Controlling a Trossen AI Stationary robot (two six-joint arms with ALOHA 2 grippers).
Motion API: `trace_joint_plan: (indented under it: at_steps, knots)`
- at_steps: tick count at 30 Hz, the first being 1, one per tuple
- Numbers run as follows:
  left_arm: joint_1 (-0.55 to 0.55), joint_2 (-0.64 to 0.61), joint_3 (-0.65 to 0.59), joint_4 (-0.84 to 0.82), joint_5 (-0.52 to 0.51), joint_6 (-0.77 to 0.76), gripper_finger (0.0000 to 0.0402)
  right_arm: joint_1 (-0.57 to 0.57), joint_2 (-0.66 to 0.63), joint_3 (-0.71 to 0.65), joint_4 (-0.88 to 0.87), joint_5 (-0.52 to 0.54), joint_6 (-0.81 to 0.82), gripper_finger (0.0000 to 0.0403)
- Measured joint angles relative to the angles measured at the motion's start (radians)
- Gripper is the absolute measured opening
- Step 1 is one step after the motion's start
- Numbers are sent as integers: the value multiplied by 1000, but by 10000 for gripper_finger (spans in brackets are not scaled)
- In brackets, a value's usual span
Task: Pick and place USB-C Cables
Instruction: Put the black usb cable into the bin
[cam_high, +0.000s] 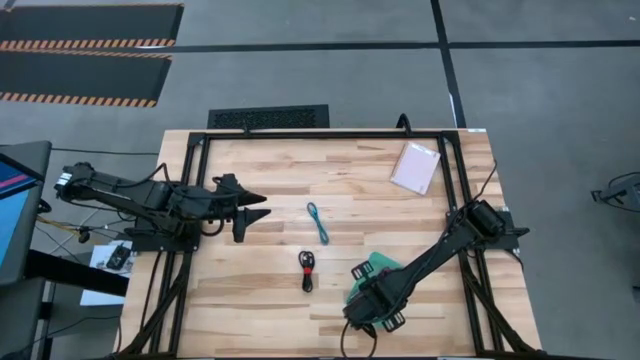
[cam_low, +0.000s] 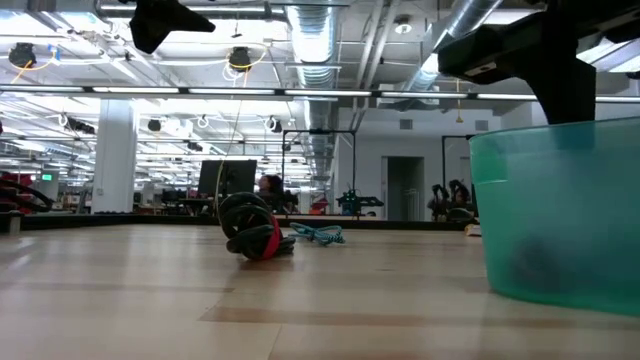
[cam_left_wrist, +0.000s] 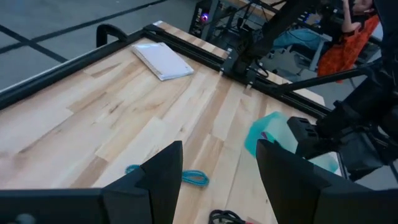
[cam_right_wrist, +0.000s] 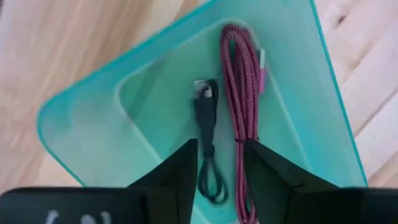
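The translucent green tray (cam_high: 381, 264) stands near the table's near edge, right of the middle. In the right wrist view a maroon-pink cable bundle (cam_right_wrist: 242, 87) lies lengthwise on the floor of the tray (cam_right_wrist: 81, 118), with a thin black cable (cam_right_wrist: 206, 124) beside it. My right gripper (cam_right_wrist: 221, 171) hovers open above them, over the tray's near part. The teal-blue cable (cam_high: 318, 222) and the black bundle with a red band (cam_high: 307, 271) lie on the bare wood at the table's middle. My left gripper (cam_high: 262, 205) hangs open above the table's left part, left of the teal cable (cam_left_wrist: 186, 177).
A pale pink flat packet (cam_high: 415, 167) lies at the far right corner. A black metal frame (cam_high: 300, 133) borders the table's far and side edges. Bare wood lies between the two loose cables and the tray (cam_low: 560, 210). The black bundle (cam_low: 255, 238) shows in front of the teal one (cam_low: 318, 235) in the low view.
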Motion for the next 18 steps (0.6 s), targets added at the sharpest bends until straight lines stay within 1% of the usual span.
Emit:
trace_joint_plan:
  at_steps: [2, 5, 11, 14, 18]
  knots:
    - [0, 0, 0, 0, 0, -3, 192, 0, 0, 0, 1, -1, 2, 162]
    - [0, 0, 0, 0, 3, -5, 192, -5, -1, 0, -5, -5, 53, 179]
    - [0, 6, -5, -20, 23, 4, 192, -28, -27, 0, -2, -101, 146, 207]
    - [-5, 24, -30, -25, 31, 2, 192, -39, -59, 0, -4, -125, 164, 213]
    - [-30, 90, -93, 28, 45, -11, 192, -65, -130, 0, -4, -123, 149, 210]
